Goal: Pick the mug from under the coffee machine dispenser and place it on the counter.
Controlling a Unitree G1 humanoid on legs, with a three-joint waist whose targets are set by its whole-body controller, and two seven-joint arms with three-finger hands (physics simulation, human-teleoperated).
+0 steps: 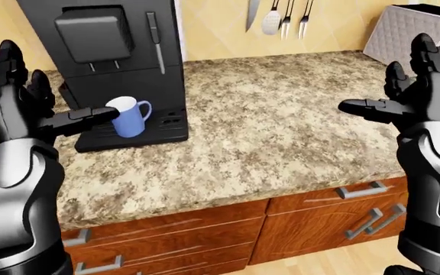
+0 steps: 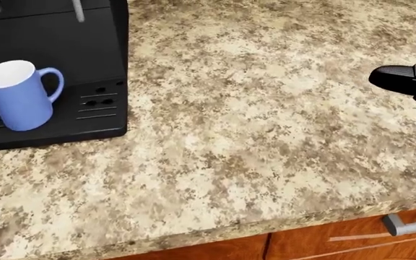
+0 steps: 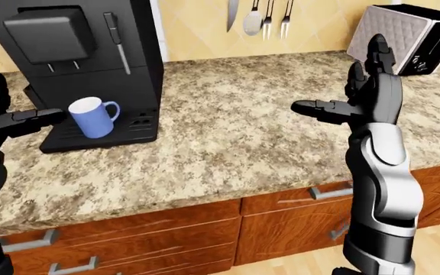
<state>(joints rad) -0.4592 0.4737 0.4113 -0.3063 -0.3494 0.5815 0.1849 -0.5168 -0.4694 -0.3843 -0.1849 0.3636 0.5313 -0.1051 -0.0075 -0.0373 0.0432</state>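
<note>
The task stands at the approach step: nothing is grasped yet. The light-blue ceramic mug with a white inside (image 1: 130, 116) stands upright on the drip tray of the tall black coffee machine (image 1: 109, 51), under the dispenser block, at the far left of the speckled tan granite bench (image 1: 281, 126). Its handle points to the right in the views.

The robot's left hand (image 1: 29, 103) is raised at the left of the left-eye view with its fingers spread open; one black finger (image 1: 90, 116) points toward the mug and ends just beside it, though whether it touches cannot be told. The right hand (image 3: 361, 94) is held up over the right part of the bench, well apart from the mug, also open and holding nothing.

In judgement, the next move calls for the left hand to go in from the mug's left side, with the fingers set round the body before they close, then a lift just clear of the tray and a shift to the right onto the bare granite. The dispenser above leaves little headroom, so the mug probably has to come out toward the near edge rather than straight up.

No brand, label or writing can be read on the coffee machine, the mug or the grey toaster (image 3: 403, 34) at the far right. Metal utensils (image 1: 277, 17) hang on the wall.
</note>
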